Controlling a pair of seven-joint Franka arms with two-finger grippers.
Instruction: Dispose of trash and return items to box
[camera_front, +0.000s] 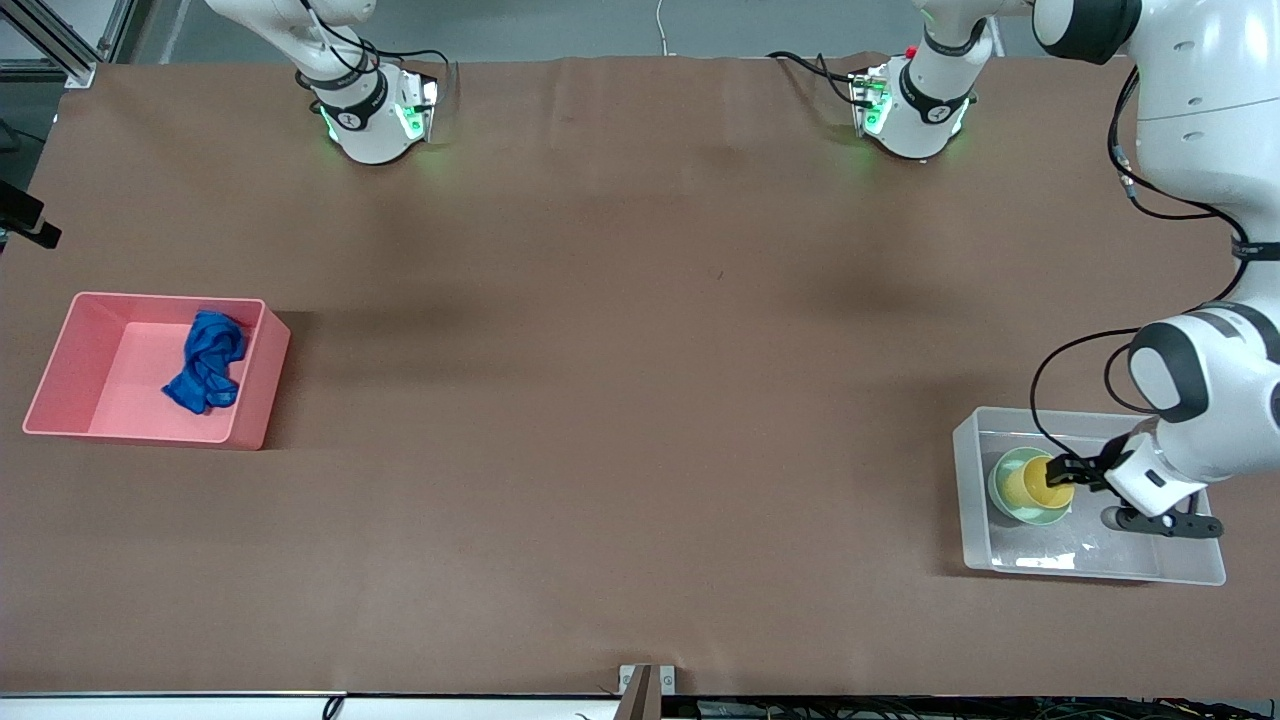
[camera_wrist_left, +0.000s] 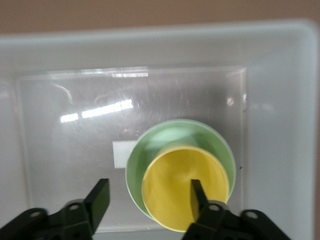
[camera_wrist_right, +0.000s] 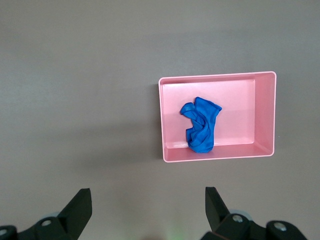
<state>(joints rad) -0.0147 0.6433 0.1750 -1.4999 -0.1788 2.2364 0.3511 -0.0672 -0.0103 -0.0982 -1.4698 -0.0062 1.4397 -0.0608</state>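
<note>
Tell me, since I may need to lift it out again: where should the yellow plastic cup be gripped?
Grip the yellow plastic cup by its rim wall, coming from above: it stands upright, mouth up, inside the mint-green bowl, which hides its lower sides.

Two bins on the table (camera_front: 640, 400), well apart — one at each arm's end, both in the half nearer the front camera.

Bin (camera_front: 60, 365) at the right arm's end: the rag (camera_front: 207, 362) lies inside, bunched against the wall that faces the table's middle.

Box (camera_front: 975, 500) at the left arm's end: the bowl (camera_front: 1003, 478) sits on its floor beside the wall that faces the table's middle, and the cup (camera_front: 1035, 482) stands in the bowl. A sticker (camera_wrist_left: 120, 154) on the box floor shows just beside the bowl.

Left gripper (camera_wrist_left: 149, 194) is above the box — one finger over the cup's mouth, the other outside the bowl.
</note>
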